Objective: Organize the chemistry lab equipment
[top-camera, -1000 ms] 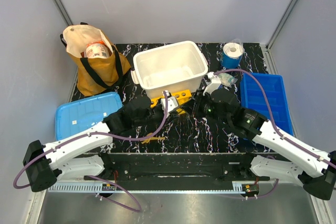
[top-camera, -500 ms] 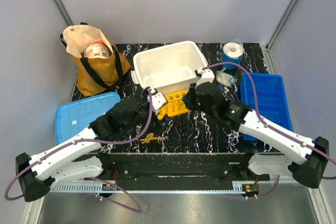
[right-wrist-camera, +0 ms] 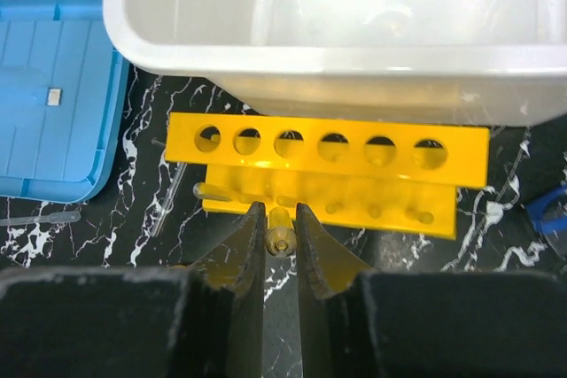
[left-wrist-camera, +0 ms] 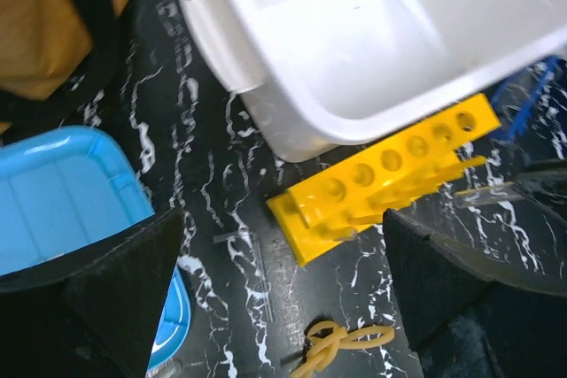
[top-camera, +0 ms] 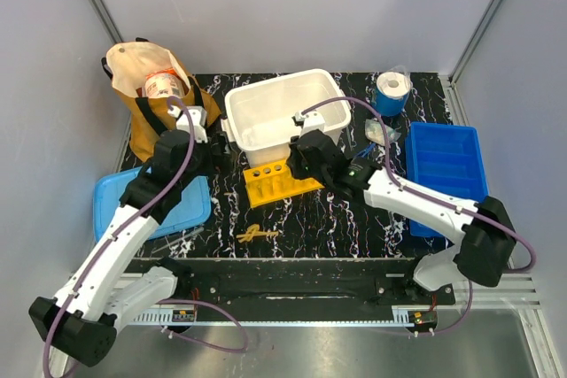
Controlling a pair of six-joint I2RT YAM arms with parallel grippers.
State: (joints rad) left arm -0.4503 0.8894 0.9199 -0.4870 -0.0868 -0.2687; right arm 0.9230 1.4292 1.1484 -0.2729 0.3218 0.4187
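The right tool [right-wrist-camera: 281, 252] is clamped on a thin clear tube [right-wrist-camera: 281, 238]. Its two fingers press either side of the tube's rounded end, just in front of the lower tier of the yellow test-tube rack [right-wrist-camera: 323, 143]. The rack lies on the black marbled counter [right-wrist-camera: 115, 245], just beside the near wall of the white tub [right-wrist-camera: 292, 64]. The left tool [left-wrist-camera: 283, 307] stands wide apart and holds nothing; it hangs over the counter between the light blue lid [left-wrist-camera: 62, 196] and the rack. Only the right wrist view shows the gripped tube, since from above the arm covers it. That view also shows a second thin clear tube [right-wrist-camera: 40, 217] lying at the lid's edge. The left wrist view adds the yellow-orange knotted piece [left-wrist-camera: 341, 343], on the counter near the rack but apart from it.
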